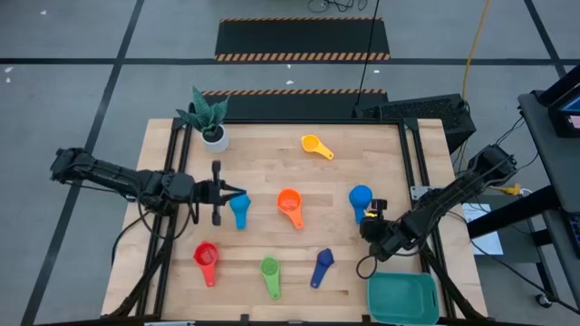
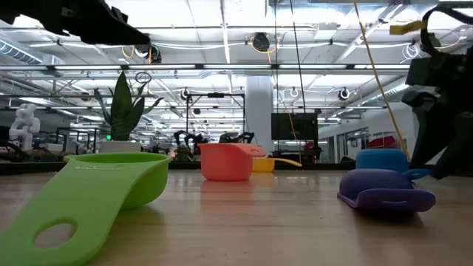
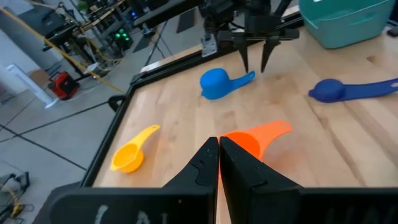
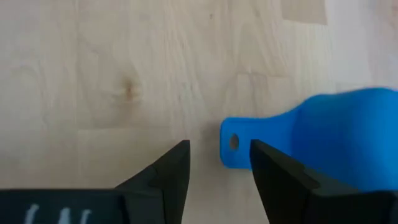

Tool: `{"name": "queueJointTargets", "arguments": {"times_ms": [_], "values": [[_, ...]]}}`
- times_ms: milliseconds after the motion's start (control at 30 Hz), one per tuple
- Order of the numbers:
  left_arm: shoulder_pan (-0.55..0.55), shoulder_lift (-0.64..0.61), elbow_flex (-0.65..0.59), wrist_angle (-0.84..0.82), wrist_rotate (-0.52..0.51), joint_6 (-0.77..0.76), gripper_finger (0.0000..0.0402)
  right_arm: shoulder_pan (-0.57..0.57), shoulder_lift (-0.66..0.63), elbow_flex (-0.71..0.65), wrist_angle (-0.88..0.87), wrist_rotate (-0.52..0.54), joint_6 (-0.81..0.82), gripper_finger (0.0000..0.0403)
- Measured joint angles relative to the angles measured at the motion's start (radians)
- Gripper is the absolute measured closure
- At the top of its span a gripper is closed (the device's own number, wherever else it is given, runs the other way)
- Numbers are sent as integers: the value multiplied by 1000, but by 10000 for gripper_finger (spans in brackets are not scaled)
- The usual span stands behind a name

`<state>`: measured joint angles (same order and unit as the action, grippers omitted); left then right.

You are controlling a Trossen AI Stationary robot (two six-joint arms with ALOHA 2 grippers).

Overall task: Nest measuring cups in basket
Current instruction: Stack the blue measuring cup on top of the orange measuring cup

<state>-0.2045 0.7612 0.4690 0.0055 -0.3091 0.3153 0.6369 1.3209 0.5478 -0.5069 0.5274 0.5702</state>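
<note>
We read the right gripper [image 1: 373, 222] as positioned for a pick. It points down at the table just beside the handle of the blue cup [image 1: 360, 197] on the right side of the table. In the right wrist view its fingers [image 4: 171, 174] stand apart with a gap between them and hold nothing. The end of the blue cup's handle [image 4: 231, 144] lies at the far end of that gap, not yet between the fingers, so we judge the grasp as not made.

The basket [image 1: 403, 297] sits at the near right corner of the table, close in front of the right arm. We see no cup in it, which suggests that nesting has not begun. Its placement beside the right arm would keep each carry short.

The left gripper [image 1: 225, 192] is closed and empty. It is held level over the table's left half, next to the light blue cup [image 1: 239, 209], and appears to be waiting.

The remaining cups lie spread apart on the wood:
- yellow cup [image 1: 315, 146], far side
- orange cup [image 1: 289, 205], centre
- red cup [image 1: 207, 261], green cup [image 1: 270, 274] and dark blue cup [image 1: 322, 266], near edge

Each cup is a smooth plastic bowl with a short flat handle; the blue handle has a small hole at its end. Their relative sizes are hard to judge from above.
</note>
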Motion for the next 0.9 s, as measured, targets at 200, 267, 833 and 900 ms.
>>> {"name": "queueJointTargets", "arguments": {"times_ms": [200,267,833,900], "values": [[27,0,0,0,0,0,382,-39,-3,-55,74,7,-42,255],[31,0,0,0,0,0,382,-47,-3,-67,97,14,-65,261],[34,0,0,-1,0,-41,382,-54,0,-105,187,92,-124,389],[34,0,0,-2,1,-57,382,-54,1,-84,188,87,-122,390]]}}
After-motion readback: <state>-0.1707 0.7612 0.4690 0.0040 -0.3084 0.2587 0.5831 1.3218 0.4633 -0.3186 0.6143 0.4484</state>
